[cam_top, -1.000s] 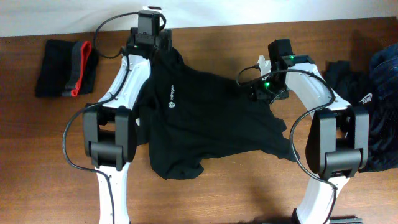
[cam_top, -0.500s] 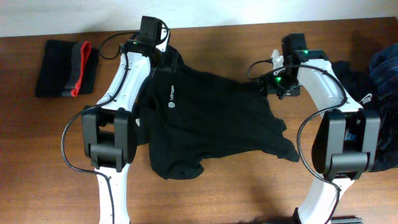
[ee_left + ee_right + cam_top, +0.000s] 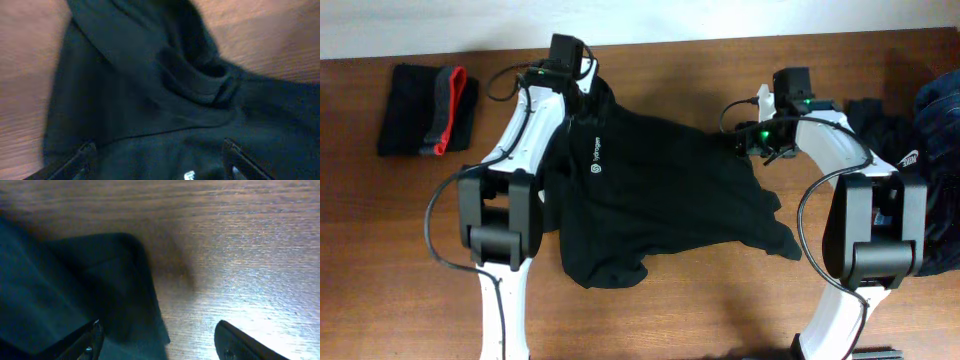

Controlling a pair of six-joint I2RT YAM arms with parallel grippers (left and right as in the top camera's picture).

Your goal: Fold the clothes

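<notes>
The clothes here are chiefly a large black short-sleeved shirt (image 3: 660, 200), lying crumpled in the middle of the table with its small white logo (image 3: 597, 168) facing up. My left gripper (image 3: 582, 92) is open above the collar. In the left wrist view its fingertips (image 3: 88, 149) straddle the fabric just below the collar (image 3: 205, 87), and nothing is pinched. At the shirt's upper right corner my right gripper (image 3: 761, 141) is also open. In the right wrist view (image 3: 159, 327) one fingertip is over the sleeve edge (image 3: 115, 285), the other over bare wood.
A folded black, grey and red garment (image 3: 428, 108) lies at the far left. A heap of dark and blue clothes (image 3: 920, 140) sits at the right edge, close to my right arm. The wooden table (image 3: 720, 300) shows in front of the shirt.
My right gripper has shifted only slightly right, still at the shirt's upper right corner. My left gripper has edged slightly right and down over the collar.
</notes>
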